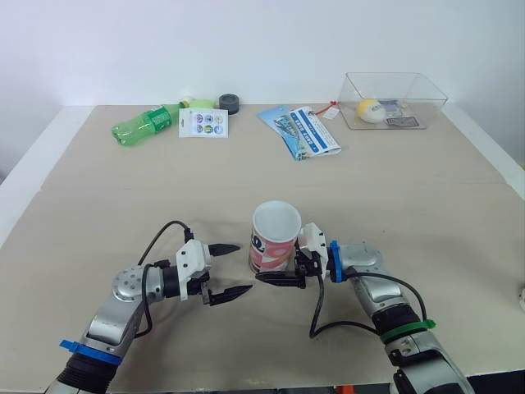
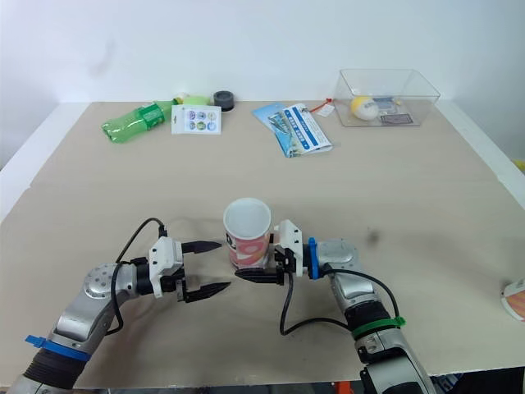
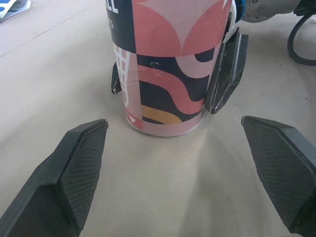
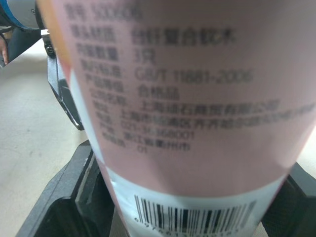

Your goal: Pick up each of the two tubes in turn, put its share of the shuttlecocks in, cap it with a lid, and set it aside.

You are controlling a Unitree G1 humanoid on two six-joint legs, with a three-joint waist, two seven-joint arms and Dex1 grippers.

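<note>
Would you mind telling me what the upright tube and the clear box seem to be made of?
The tube looks like printed cardboard with a slightly glossy wrap: matte white inside, barcode and text outside. The clear box looks like rigid transparent plastic, its contents visible through shiny walls.

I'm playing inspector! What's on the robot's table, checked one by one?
Surface: tan table, flat, with a seam running across it.
Job's things: two tubes: one partly in view at the right edge, one at the centre, upright, open at the top, no lid on.
Clutter: green bottle lying down, sticker card, tape roll, leaflets, clear box holding a yellow ball; all along the far side.
Grippers: right gripper shut on the tube near its base; left gripper open, beside the tube, not touching.
Cables: left cable and right cable, black, looping over the table.
Surroundings: white wall behind.
</note>
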